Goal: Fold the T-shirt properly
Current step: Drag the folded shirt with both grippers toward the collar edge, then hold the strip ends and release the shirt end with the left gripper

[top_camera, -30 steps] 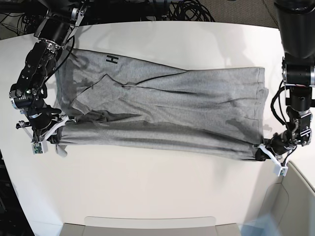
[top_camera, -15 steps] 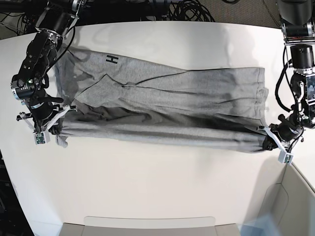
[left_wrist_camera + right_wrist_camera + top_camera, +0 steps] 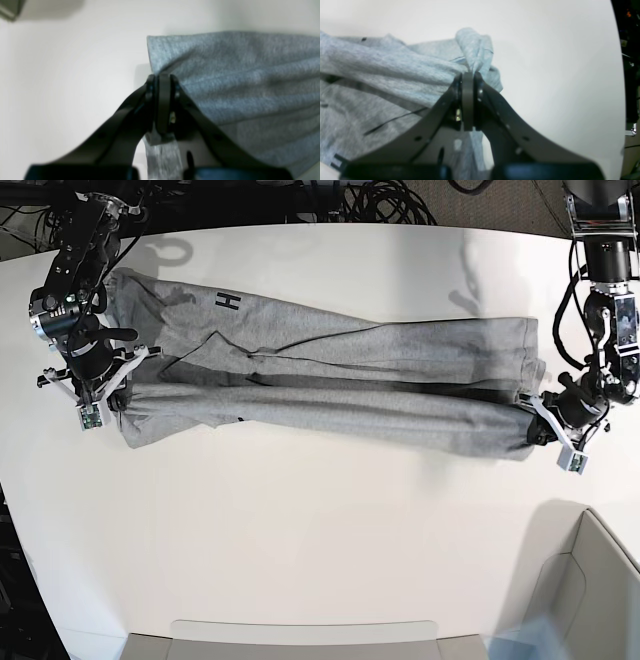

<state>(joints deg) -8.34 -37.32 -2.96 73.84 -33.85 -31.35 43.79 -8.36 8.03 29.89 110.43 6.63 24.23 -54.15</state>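
Both your grippers, left gripper [image 3: 541,420] and right gripper [image 3: 112,388], are clamped on the heather-grey cotton T-shirt [image 3: 330,370]. If you pull unevenly, the fold may skew

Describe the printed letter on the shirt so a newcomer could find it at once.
Start at the white table and the grey T-shirt stretched across it. Follow the shirt to the end held by the right gripper. The black letter H near the far edge is the only clear print on the cloth.

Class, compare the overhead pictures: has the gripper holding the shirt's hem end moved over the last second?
Yes. The left gripper, shut on the T-shirt, has moved toward the table's far edge, away from the grey bin at the near corner.
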